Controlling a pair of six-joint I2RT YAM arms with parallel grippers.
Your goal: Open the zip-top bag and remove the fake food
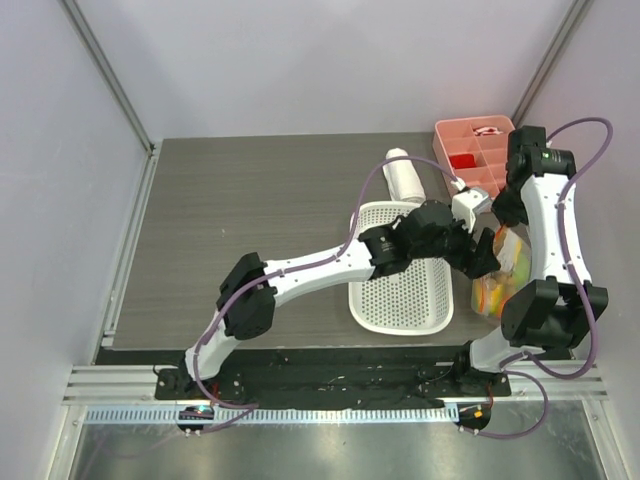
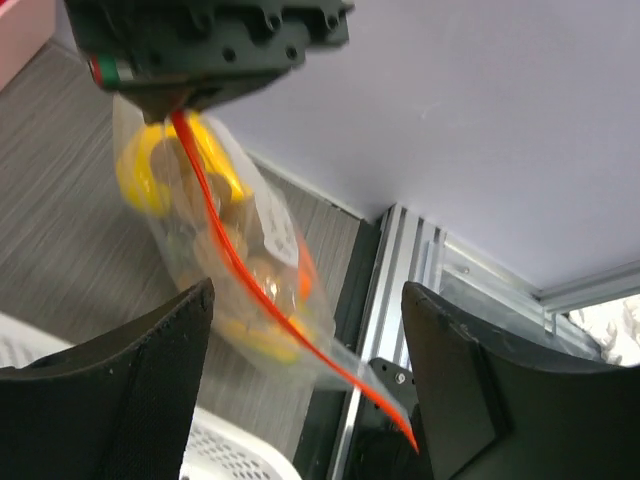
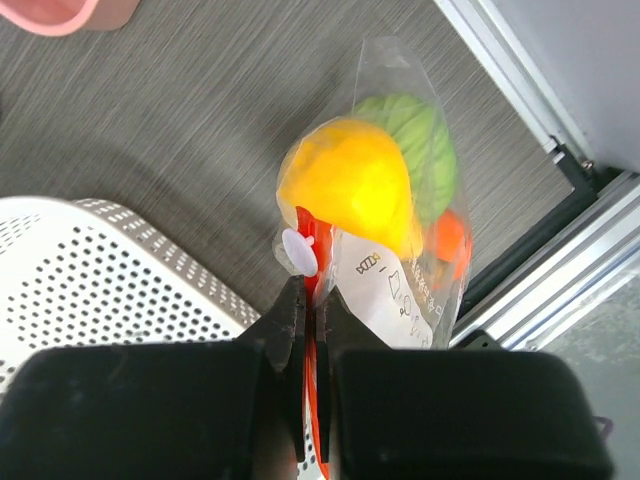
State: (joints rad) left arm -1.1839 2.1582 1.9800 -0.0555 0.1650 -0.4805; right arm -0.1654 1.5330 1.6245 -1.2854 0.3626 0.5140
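Right wrist view puts the zip-top bag [image 3: 395, 215] straight below the camera, hanging by its orange-red zip strip [image 3: 309, 232]. The right gripper [image 3: 310, 300] has its fingers pressed together on that strip. Through the clear plastic I count three pieces of fake food: one yellow lemon [image 3: 350, 185], one green fruit [image 3: 425, 145] behind it and one orange [image 3: 450, 240] lower down. The left wrist view shows brownish lumps in the bag too, too blurred to count.

From above, the bag sits at the right edge of the tabletop [image 1: 250, 220], just beside the white perforated basket [image 1: 400, 326]. I cannot tell whether its bottom touches the surface.

The right arm folds at its elbow near the base, runs away toward the far corner, then bends its wrist back down over the bag. The left arm stretches diagonally from the near left across the basket. The left gripper [image 2: 307, 295] is spread wide, one finger on either side of the bag.

Beyond them are one pink compartment tray [image 1: 440, 130] and one white cylinder [image 1: 405, 178] lying by the basket's far end.
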